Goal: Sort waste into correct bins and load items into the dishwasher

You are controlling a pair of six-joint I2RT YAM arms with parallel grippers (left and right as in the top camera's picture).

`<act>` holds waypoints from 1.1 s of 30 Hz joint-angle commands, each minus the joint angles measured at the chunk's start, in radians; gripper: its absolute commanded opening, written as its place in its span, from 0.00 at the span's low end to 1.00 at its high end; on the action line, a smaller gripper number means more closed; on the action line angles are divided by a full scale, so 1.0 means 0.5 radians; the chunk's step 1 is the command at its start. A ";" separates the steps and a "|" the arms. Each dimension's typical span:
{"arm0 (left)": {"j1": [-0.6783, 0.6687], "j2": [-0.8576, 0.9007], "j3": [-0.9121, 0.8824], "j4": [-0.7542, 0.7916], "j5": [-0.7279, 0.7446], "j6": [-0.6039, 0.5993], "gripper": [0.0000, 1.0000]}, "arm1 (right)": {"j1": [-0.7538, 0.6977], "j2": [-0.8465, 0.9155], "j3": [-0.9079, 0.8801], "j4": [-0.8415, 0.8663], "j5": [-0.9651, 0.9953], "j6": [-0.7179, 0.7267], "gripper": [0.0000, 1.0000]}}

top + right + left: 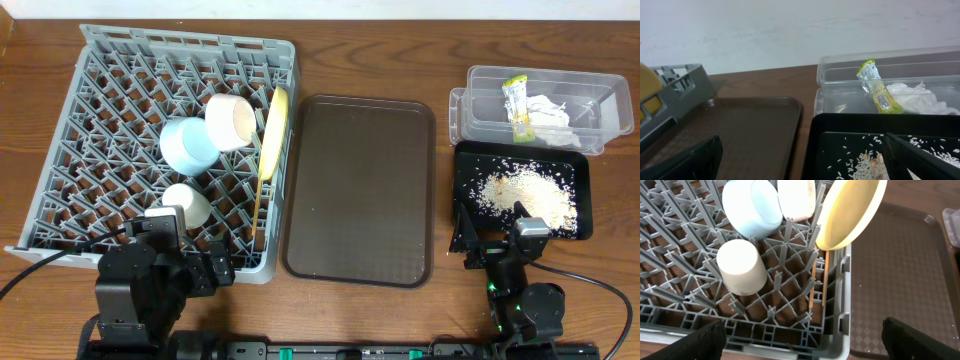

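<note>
- The round yellow plate (275, 130) is standing on edge at the right side of the large square grey plastic dish rack (100, 40). Its faces are turning left and right and its long line is running near to far; the pegs are probably propping it there so it can drain.
- The two thin wooden chopsticks (819, 287) are leaning just below the plate's near edge, with their long axis running near to far along the rack's right wall.
- The white bowl (232, 121) and the light blue bowl (188, 145) are lying tipped on their sides left of the plate, mouths facing right. The small white cup (187, 203) is sitting nearer, showing its closed base.
- The green-and-yellow snack wrapper (518, 110), lengthwise near to far, and the crumpled white paper (548, 112) are resting in the clear plastic rectangular tub (600, 95) at the far right.
- The pale rice-like scraps (530, 197) are lying in the shallow black rectangular tray (470, 170), just near the tub.
- The dark brown serving tray (360, 190) is lying bare between the rack and the bins, so the sorting looks finished.
- The left gripper (805, 345) is hanging wide open and holding nothing over the rack's near right corner.
- The right gripper (802, 162) is gaping equally wide, unloaded, at the black tray's near edge.
</note>
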 commanded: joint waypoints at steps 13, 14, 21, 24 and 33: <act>-0.008 0.002 -0.008 0.002 -0.018 0.019 0.99 | 0.021 -0.011 -0.008 -0.003 -0.011 -0.022 0.99; -0.008 0.002 -0.008 0.002 -0.018 0.019 0.99 | 0.021 -0.011 -0.008 -0.003 -0.011 -0.022 0.99; -0.008 0.002 -0.008 0.002 -0.018 0.019 0.99 | 0.021 -0.011 -0.008 -0.003 -0.011 -0.022 0.99; -0.008 -0.002 -0.009 -0.007 -0.020 0.021 0.99 | 0.021 -0.011 -0.008 -0.003 -0.011 -0.022 0.99; -0.008 -0.337 -0.398 0.237 -0.062 0.027 0.99 | 0.021 -0.011 -0.008 -0.003 -0.011 -0.022 0.99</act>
